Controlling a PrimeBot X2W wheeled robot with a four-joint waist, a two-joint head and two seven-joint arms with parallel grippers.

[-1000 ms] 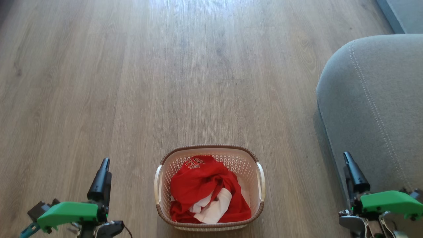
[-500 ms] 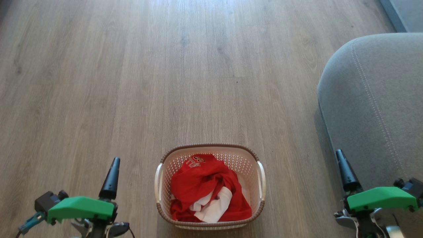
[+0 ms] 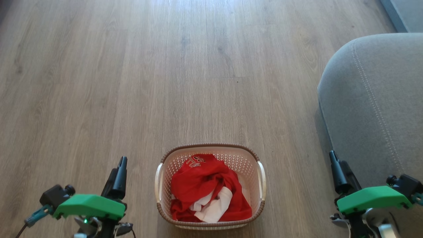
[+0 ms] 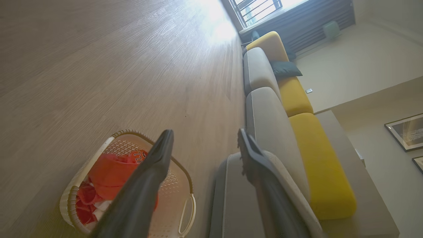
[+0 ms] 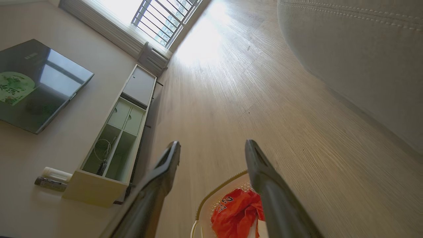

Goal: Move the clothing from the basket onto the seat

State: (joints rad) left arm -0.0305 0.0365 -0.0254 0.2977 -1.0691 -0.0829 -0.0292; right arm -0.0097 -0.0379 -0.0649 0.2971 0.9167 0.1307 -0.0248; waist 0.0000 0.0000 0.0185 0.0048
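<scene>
basket point(image 3: 208, 145): small oval tub, cream-white, perforated walls, brown woven-look rim, a pale handle on each side; upright on the wooden floor point(image 3: 132, 82).
clothing point(image 3: 206, 188): bright red fabric with a white section toward the near side and white lettering on the far fold; crumpled in a heap inside the basket, covering most of its bottom.
seat point(image 3: 373, 99): large grey upholstered cushion, rounded corner, lighter stitched seam lines; to the right of the basket, apart from it.
</scene>
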